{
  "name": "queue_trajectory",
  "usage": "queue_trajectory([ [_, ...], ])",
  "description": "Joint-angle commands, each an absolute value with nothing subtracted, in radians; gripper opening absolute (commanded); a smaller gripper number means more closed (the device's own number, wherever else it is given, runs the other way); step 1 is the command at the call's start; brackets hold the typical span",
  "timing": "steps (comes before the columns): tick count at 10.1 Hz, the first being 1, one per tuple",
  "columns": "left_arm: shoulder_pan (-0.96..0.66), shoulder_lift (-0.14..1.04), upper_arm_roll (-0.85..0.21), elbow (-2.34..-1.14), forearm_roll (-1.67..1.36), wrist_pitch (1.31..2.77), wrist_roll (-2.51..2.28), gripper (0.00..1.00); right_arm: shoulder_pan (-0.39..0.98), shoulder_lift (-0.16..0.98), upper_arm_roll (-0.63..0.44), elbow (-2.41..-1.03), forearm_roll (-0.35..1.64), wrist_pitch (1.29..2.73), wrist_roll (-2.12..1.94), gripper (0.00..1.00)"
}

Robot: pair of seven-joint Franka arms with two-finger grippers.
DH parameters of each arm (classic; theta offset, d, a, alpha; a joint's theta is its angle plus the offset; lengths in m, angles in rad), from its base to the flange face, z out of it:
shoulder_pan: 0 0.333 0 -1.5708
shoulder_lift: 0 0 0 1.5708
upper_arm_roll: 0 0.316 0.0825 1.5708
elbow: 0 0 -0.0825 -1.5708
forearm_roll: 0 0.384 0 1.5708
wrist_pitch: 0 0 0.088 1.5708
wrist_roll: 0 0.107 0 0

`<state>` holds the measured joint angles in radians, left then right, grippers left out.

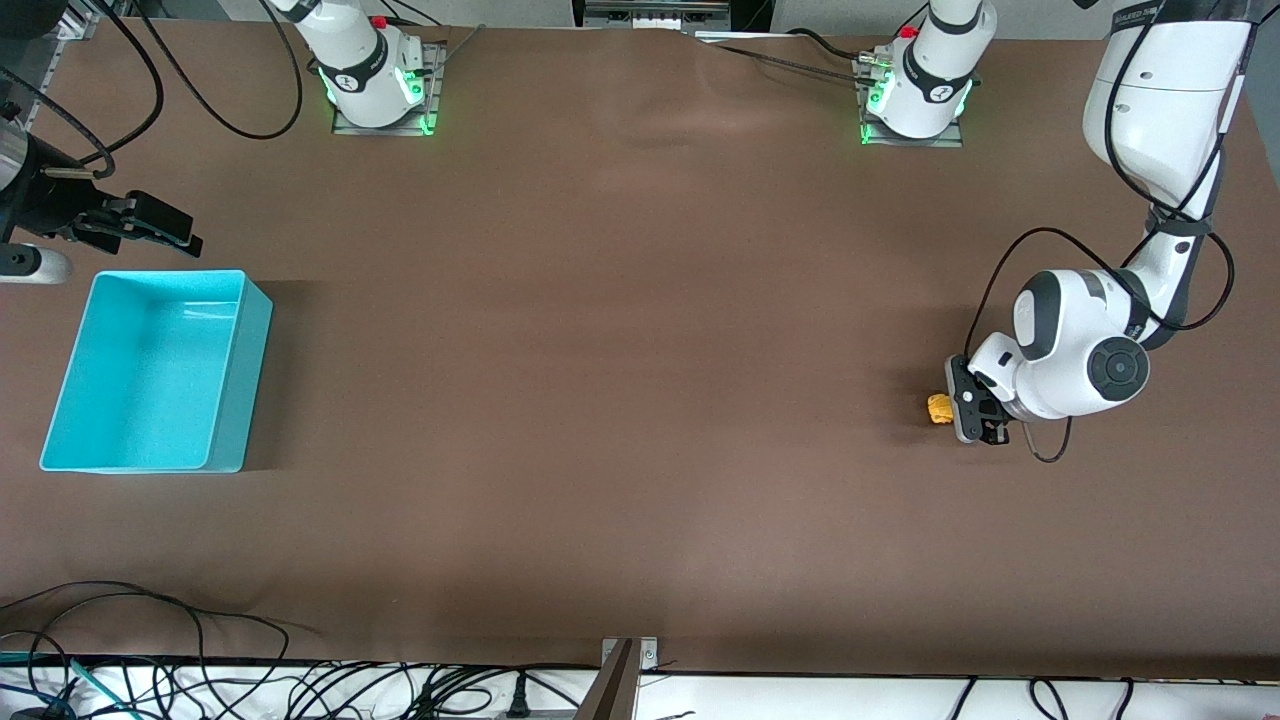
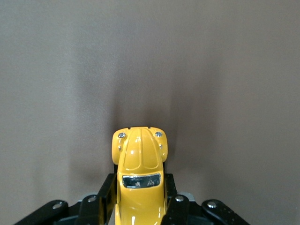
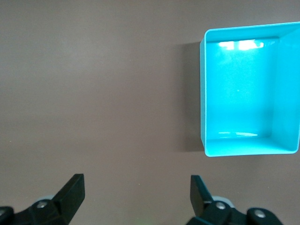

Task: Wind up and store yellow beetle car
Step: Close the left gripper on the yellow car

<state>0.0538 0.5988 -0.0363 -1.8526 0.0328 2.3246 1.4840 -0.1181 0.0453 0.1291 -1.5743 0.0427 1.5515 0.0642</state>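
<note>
The tiny yellow-orange beetle-shaped toy car [image 2: 139, 176] is pinched between the fingers of the left tool [image 1: 968, 400], low on the brown tabletop [image 1: 620, 400] at the left arm's end. Whether its wheels touch the tabletop cannot be told, nor whether winding is done. Storage is judged still outstanding: the turquoise plastic bin [image 1: 232, 385] at the right arm's end is seen empty. The right tool [image 3: 136, 194] is held spread, waiting above the tabletop beside the bin. No legible writing is made out.
</note>
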Motion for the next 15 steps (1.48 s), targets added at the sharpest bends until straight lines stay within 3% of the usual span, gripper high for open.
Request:
queue_trajectory([
  [1, 0.058, 0.583, -0.066, -1.861, 0.106, 2.335, 1.500, 0.00, -0.127, 0.063, 0.123, -1.548, 0.064, 1.546, 0.051, 1.00],
  [7, 0.072, 0.614, -0.071, -1.873, 0.100, 2.356, 1.494, 0.00, -0.127, 0.094, 0.123, -1.548, 0.064, 1.569, 0.049, 1.00],
  [15, 0.262, 0.683, -0.066, -1.850, 0.113, 2.356, 1.607, 0.00, -0.107, 0.084, 0.130, -1.548, 0.038, 1.569, 0.063, 1.00],
])
